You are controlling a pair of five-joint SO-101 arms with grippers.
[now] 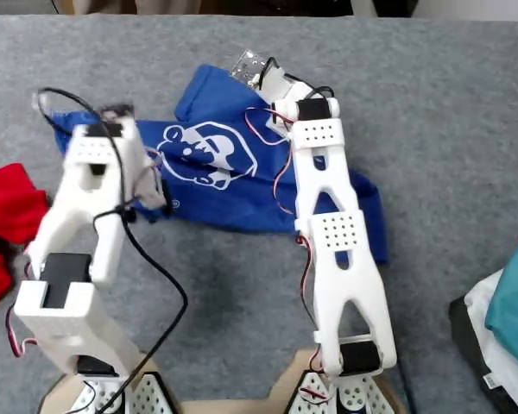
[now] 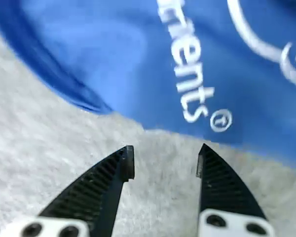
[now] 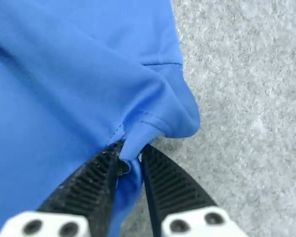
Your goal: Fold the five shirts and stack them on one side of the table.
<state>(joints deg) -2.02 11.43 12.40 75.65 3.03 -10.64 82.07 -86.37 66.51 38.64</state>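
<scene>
Right gripper (image 3: 130,153) clamps a thin hem fold at the 12 o'clock edge of the shirt (image 3: 64,74). Left gripper (image 2: 165,160), spread wide and empty, hovers over tabletop (image 2: 39,148) at its 9 o'clock edge. Risk: the shallow pinch slips under pull; the left closes short of fabric.

- The left arm (image 1: 78,207) stands at the near left, its upper links angled toward the far side and its wrist tipped down.
- The left gripper (image 2: 165,158) points downward, with its two black ribbed fingers (image 2: 108,177) spread well apart and nothing between them.
- The right arm (image 1: 337,233) extends long and almost straight from the near edge to the far middle.
- The right gripper (image 3: 132,153) is clamped, its fingers pinching a fold of the blue shirt (image 3: 64,74).
</scene>
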